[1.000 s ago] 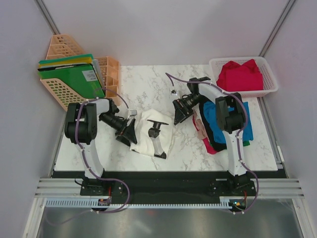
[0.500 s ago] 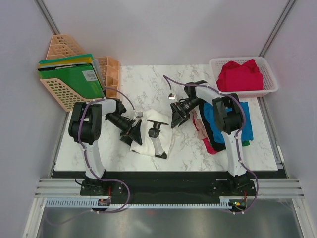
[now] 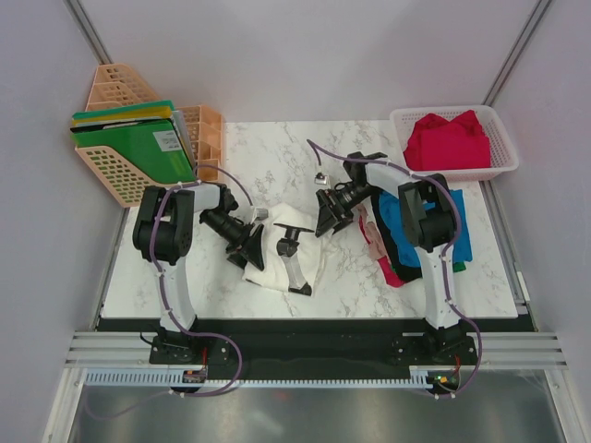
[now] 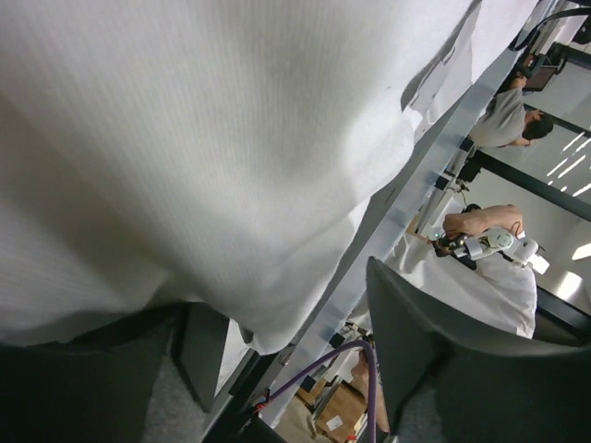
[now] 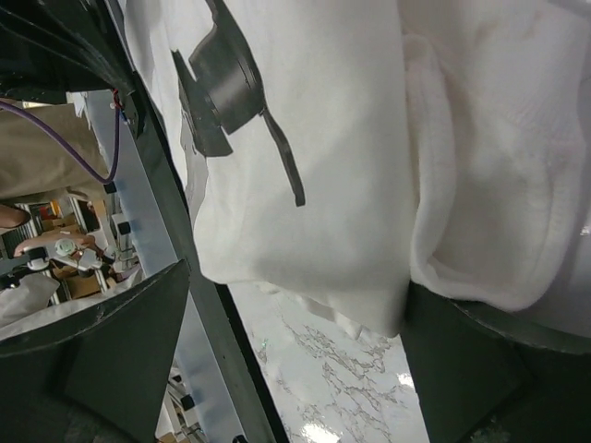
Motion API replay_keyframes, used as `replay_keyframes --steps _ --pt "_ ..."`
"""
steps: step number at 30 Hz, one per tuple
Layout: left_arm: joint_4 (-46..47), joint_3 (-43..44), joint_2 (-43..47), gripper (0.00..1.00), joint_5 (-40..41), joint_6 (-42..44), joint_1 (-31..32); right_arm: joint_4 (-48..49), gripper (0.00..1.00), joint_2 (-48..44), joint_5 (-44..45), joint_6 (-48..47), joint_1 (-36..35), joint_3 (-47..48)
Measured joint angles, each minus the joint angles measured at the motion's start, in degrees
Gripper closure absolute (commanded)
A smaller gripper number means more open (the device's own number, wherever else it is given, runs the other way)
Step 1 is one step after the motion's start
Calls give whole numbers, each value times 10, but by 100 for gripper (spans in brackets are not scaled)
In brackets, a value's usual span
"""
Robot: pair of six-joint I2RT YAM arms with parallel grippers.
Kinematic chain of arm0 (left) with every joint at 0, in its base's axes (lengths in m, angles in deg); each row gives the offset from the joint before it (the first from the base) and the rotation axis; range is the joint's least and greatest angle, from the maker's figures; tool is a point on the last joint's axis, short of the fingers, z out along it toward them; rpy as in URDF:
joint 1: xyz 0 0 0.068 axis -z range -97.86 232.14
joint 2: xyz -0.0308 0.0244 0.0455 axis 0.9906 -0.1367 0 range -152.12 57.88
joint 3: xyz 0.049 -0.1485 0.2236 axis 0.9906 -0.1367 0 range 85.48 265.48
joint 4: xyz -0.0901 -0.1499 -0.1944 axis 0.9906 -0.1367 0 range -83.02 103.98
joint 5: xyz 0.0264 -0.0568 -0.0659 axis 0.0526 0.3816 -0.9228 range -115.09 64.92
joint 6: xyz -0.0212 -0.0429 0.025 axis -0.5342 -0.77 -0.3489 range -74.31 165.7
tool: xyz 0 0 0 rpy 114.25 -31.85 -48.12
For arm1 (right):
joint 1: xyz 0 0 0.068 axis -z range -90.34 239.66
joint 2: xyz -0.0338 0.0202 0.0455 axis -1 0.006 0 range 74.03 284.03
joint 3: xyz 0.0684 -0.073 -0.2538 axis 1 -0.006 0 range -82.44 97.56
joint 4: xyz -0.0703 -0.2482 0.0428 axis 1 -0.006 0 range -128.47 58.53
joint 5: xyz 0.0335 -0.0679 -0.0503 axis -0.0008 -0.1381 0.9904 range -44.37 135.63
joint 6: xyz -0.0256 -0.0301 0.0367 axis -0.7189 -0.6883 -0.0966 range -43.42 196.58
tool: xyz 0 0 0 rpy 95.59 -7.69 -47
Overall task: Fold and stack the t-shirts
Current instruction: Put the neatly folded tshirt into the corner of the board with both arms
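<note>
Pale walls (image 3: 295, 55) are closing in a marble tabletop (image 3: 277, 152), with the left arm (image 3: 166, 242) and the right arm (image 3: 427, 226) reaching out over it from the near edge. At its middle a white t-shirt (image 3: 272, 260) with a black print is lying partly folded and rumpled along its far side. Well apart from it to the right, a pile (image 3: 404, 247) of folded shirts is sitting under the right arm. A blue t-shirt (image 3: 460, 233) is lying on top, with black, red and pale beige edges peeking out on the pile's left side. At the far right a red t-shirt (image 3: 448, 138) is lying bunched inside a white mesh basket (image 3: 504, 155). At the far left, orange file racks (image 3: 109, 175) are holding green folders (image 3: 138, 149).

The left claw (image 3: 251, 245) is pressing in at the white t-shirt's left edge. In the left wrist view its fingers (image 4: 443, 369) are standing apart with the cloth's hem hanging between them, not yet pinched. The right claw (image 3: 323, 220) is sitting at the shirt's far right corner, jaws spread wide. In the right wrist view its fingers (image 5: 102, 355) are flanking a thick folded lip of white cloth without squeezing it.
</note>
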Motion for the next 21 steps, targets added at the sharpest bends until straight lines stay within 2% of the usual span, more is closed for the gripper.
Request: replay_keyframes --steps 7,17,21 --pt "-10 1 0 26 -13 0 2 28 2 -13 37 35 -10 -2" --pt "-9 -3 0 30 -14 0 2 67 2 -18 111 51 40 31" --pt "-8 -3 0 28 -13 0 2 71 2 -19 120 51 42 32"
